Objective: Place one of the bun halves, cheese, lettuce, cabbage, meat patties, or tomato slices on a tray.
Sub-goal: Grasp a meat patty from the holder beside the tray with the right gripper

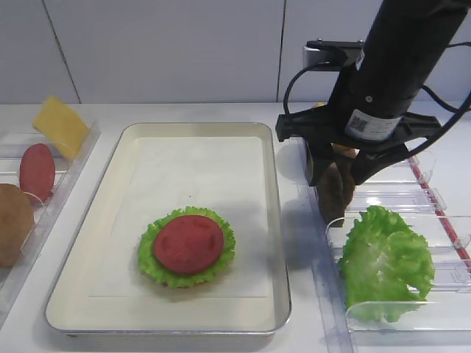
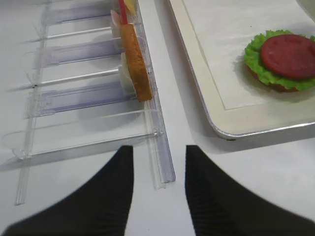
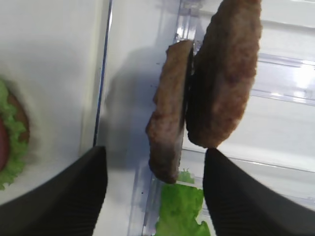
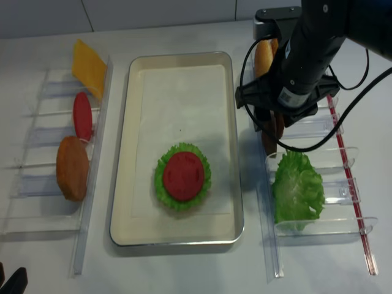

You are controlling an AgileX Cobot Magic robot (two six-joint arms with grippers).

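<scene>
Right tool (image 3: 152,196) wide apart above two upright meat patties (image 3: 206,88)

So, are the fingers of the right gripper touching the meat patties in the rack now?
Apart. In the right wrist view both fingers stand wide open, and bright rack shows between each of them and the two upright meat patties.

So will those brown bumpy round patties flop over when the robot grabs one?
Probably not. The two dark brown rough round patties stand on edge in the clear plastic rack without sagging, so they look stiff. Their rough faces should grip well. Leaning together, the other may tip when one is lifted.
</scene>
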